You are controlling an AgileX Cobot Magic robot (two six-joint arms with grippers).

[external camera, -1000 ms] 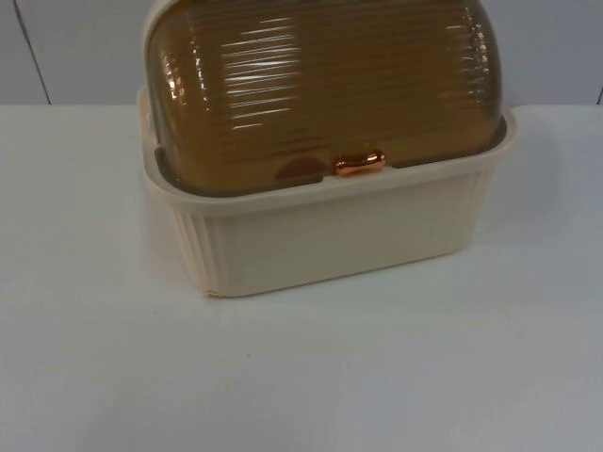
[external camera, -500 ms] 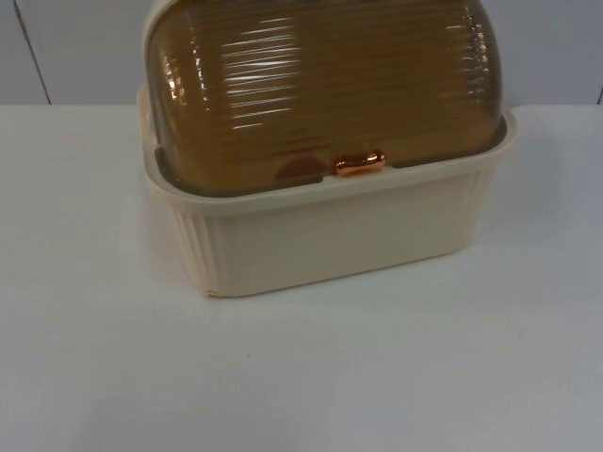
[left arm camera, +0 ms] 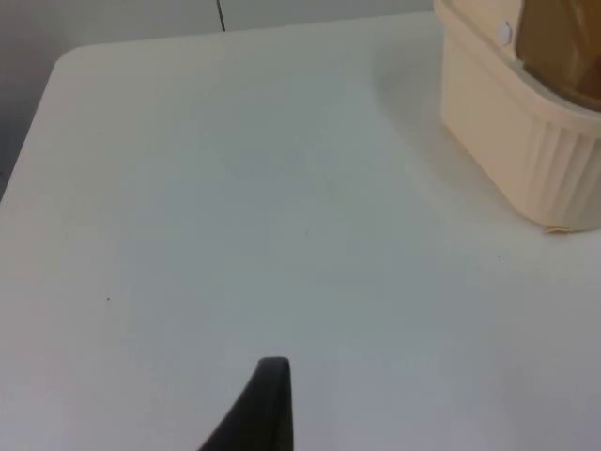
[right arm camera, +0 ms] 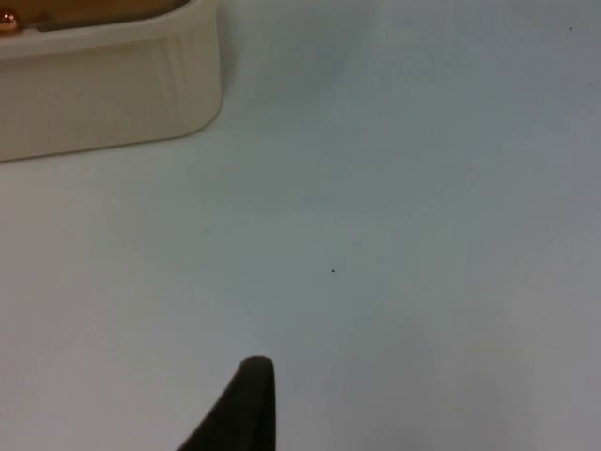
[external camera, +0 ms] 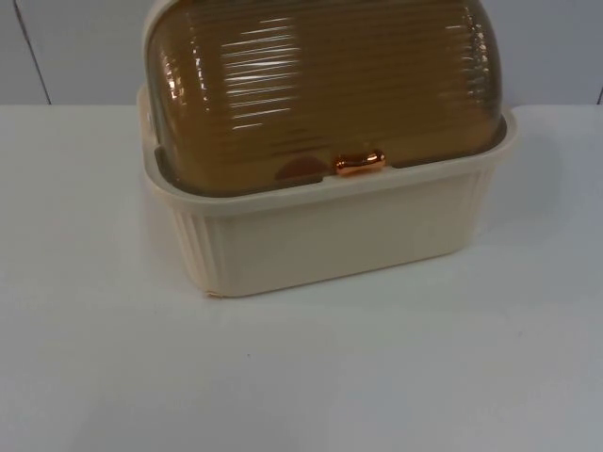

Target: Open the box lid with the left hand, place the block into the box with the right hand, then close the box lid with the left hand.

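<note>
Cream plastic box [external camera: 330,235] w/ ribbed walls sits on the table toward the back, near the partition. Its lid [external camera: 320,85], a ribbed amber see-through dome, is down & shut on the rim. A small copper knob [external camera: 360,163] sits at the lid's front edge, about mid-box. A dark rounded shape shows through the lid just beside the knob; can't tell what it is.

Table [external camera: 301,377] is white & matte, w/ a soft shadow around the box base & a tiny dark speck in front of it. Grey partition wall [external camera: 66,47] runs behind, w/ a thin dark vertical seam.

Left gripper [left arm camera: 268,409]: one black fingertip shows in the left wrist view, above bare table, well apart from the box corner; whether the claw is apart or together can't be told. Right gripper [right arm camera: 246,404]: one black fingertip in the right wrist view, above bare table, box corner & knob well away; claw state can't be told either.
</note>
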